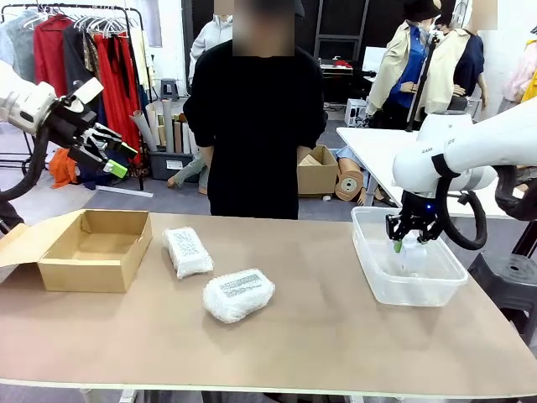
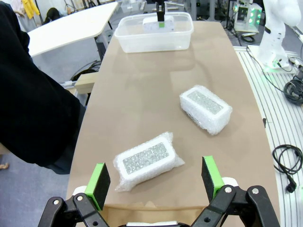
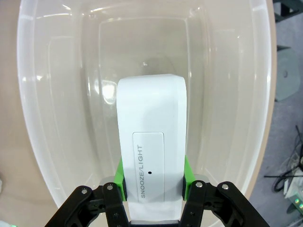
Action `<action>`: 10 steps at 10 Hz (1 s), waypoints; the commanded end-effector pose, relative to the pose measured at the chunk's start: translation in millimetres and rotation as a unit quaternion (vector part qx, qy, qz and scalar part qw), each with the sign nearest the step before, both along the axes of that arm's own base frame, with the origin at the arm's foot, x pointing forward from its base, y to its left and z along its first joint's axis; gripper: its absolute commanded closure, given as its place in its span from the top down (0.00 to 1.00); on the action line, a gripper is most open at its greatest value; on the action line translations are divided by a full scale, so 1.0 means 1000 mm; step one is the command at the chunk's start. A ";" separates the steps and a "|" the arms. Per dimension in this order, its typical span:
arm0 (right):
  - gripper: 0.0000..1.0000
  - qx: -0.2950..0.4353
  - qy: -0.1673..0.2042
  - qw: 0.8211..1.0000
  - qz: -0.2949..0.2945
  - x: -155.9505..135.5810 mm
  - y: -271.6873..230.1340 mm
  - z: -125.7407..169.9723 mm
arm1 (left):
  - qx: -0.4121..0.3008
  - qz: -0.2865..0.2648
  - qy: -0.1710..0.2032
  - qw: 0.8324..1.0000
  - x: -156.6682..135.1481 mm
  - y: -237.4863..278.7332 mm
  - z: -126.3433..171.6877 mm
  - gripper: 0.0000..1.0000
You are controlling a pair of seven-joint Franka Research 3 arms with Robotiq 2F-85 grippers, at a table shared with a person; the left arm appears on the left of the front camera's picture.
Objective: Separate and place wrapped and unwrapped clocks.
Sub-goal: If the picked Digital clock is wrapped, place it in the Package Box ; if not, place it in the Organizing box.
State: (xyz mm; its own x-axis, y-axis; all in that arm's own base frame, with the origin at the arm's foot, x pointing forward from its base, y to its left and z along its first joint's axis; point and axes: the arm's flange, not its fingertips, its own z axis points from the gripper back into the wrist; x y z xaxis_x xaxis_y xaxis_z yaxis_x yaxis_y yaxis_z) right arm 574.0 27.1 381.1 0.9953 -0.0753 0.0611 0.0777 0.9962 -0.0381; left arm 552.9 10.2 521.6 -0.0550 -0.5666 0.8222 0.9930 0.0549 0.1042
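White bare clock [image 3: 151, 142] pinched between green pads of right gripper [image 3: 152, 177], long axis 6-to-12 along fingers. It hangs inside clear tub [image 1: 377, 285] at table's 3 o'clock; release looks next. Button reads "SNOOZE/LIGHT".

Rear wrapped clock [image 1: 188, 250] and front wrapped clock [image 1: 238, 294] lie mid-table, labels unreadable.

Left gripper [image 1: 120, 158] spread wide and empty, high at 9 o'clock over cardboard box [image 1: 50, 277]; nearer arm to both.

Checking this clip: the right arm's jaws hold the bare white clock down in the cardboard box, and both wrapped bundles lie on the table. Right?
Not quite. The right arm's jaws hold the bare white clock down in the clear plastic tub, not the cardboard box, as the right wrist view shows. Both wrapped bundles do lie on the table.
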 end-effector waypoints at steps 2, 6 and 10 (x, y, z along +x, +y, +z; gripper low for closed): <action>0.00 -0.015 -0.006 1.000 -0.018 -0.001 0.000 -0.006 | 0.002 0.000 -0.001 1.000 -0.002 0.001 0.001 1.00; 0.00 -0.008 -0.002 1.000 -0.021 -0.004 0.003 -0.019 | 0.002 0.000 -0.001 1.000 -0.002 0.001 0.001 1.00; 0.00 0.000 0.008 1.000 -0.023 -0.008 0.006 -0.029 | 0.002 0.000 -0.001 1.000 -0.002 0.001 0.001 1.00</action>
State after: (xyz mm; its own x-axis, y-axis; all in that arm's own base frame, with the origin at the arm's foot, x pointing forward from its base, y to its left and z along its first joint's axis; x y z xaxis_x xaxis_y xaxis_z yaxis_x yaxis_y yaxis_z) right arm 567.9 29.3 353.2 0.9952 -0.0957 0.0205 0.0966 0.9942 -0.0475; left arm 552.9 10.2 521.6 -0.0550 -0.5666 0.8222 0.9930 0.0549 0.1042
